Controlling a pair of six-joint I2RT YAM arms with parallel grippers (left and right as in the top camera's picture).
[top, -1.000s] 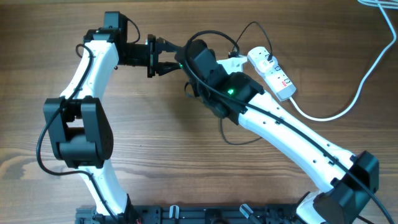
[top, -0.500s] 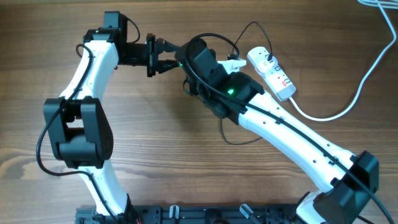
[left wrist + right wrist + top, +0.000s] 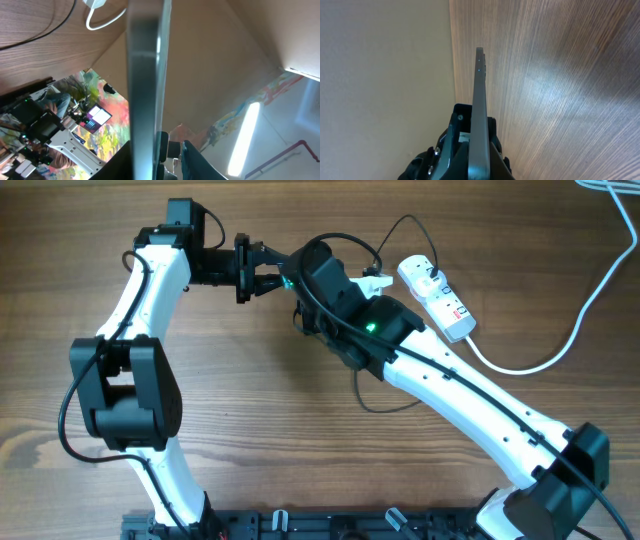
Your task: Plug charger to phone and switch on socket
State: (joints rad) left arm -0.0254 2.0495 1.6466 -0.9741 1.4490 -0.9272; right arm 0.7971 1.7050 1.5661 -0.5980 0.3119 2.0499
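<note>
From where I stand, the phone [image 3: 479, 110] is up off the worktop [image 3: 250, 410], edge-on between the two arms near the far side. The right pincer [image 3: 471, 137] is clamped on its upper end. The left pincer [image 3: 275, 272] points straight at it from the other side, and whether it grips or only brackets the phone I cannot tell.

I'd say the job now is steadying the phone so the charger [image 3: 404, 218] can go in. One pincer should hold it by the flat faces, with the port end left bare. The other then needs to find the plug tip, which I can't pick out, and push it in along the phone's length, not at a slant.

Room is tight toward the socket [image 3: 437, 298], where the black cable loops and the white cord [image 3: 590, 300] lie. The near and left stretches of wood look free for swinging an arm.
</note>
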